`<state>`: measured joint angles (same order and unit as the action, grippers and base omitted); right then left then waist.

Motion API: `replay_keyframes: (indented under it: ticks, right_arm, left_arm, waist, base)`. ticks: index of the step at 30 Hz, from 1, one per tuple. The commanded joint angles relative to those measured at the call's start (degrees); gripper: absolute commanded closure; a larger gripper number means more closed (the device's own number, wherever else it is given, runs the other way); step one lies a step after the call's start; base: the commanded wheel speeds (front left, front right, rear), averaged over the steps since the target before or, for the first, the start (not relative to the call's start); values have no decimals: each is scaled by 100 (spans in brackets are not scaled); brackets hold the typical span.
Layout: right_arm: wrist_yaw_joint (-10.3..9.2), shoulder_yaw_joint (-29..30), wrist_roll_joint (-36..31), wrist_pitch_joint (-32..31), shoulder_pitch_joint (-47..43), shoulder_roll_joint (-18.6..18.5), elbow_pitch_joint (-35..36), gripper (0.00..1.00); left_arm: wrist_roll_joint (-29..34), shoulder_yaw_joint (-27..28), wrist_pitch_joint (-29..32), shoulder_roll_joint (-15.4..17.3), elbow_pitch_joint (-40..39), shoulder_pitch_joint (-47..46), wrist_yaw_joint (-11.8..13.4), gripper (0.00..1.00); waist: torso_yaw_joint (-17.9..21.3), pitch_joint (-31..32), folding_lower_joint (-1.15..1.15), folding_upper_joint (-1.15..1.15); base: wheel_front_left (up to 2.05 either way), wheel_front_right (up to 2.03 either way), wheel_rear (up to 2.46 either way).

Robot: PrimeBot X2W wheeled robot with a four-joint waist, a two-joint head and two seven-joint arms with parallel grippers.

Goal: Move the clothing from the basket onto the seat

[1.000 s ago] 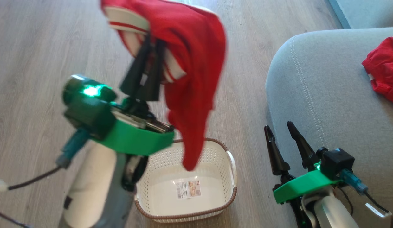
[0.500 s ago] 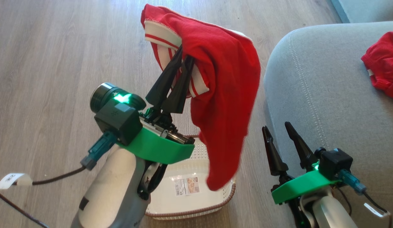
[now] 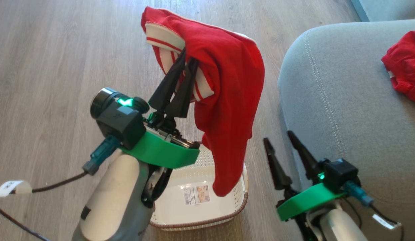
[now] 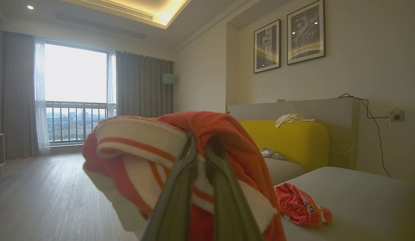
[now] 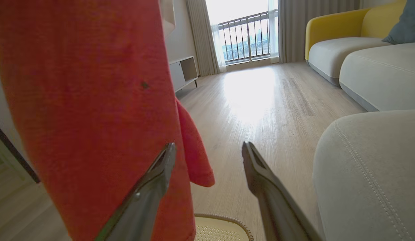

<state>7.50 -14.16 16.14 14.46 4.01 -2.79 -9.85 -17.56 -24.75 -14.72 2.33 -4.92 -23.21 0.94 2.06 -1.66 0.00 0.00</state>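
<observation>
The left end effector is clenched on a red jersey, its two dark fingers pinched together into the white-and-red striped trim, which the left wrist view shows bunched around the fingertips. The cloth drapes over and down the far side of the fingers, its lowest fold hanging just above the right wall of the basket on the floor. A second ago the jersey was blurred and sat further to the robot's left, its hem dangling over the middle of the basket; since then the arm has carried it rightwards towards the seat, though over the last half second it has gained little more and hangs steadier. The right end effector stands released, fingers well apart, beside the seat's rounded front corner, and has drifted slightly away from that corner. What shows of the basket's bottom is bare but for a label, and a second jersey already lies on the seat, so this looks like the last piece. It is clear of the basket yet still short of the cushion; the carry across and the release remain.
</observation>
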Motion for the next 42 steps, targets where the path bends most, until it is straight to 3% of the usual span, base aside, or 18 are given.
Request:
replay_keyframes:
  ticks: [1,11,18,30,42]
  right_arm:
    - [-1,-220,-31,54,245,-9,265,0]
    - [-1,-1287,-295,54,228,-26,744,0]
    - [-1,-1785,-672,54,404,-18,594,0]
    - [-1,-1182,-1133,54,678,-10,320,0]
    - [-1,-765,-1009,54,916,-10,233,0]
  left_arm:
    - [47,250,-28,54,-175,-200,-28,100]
    - [103,277,-28,54,70,-257,-60,100]
    - [42,126,-28,54,96,-333,-27,100]
    - [-46,-342,-28,54,-11,-385,74,100]
    - [-65,-865,-28,54,-41,-257,-20,100]
  waist:
    - [12,-13,0,0]
    - [70,-88,0,0]
    - [77,-96,0,0]
    - [-63,-26,0,0]
    - [-186,12,0,0]
  base:
    - [0,0,0]
    - [0,0,0]
    - [0,0,0]
    - [0,0,0]
    - [0,0,0]
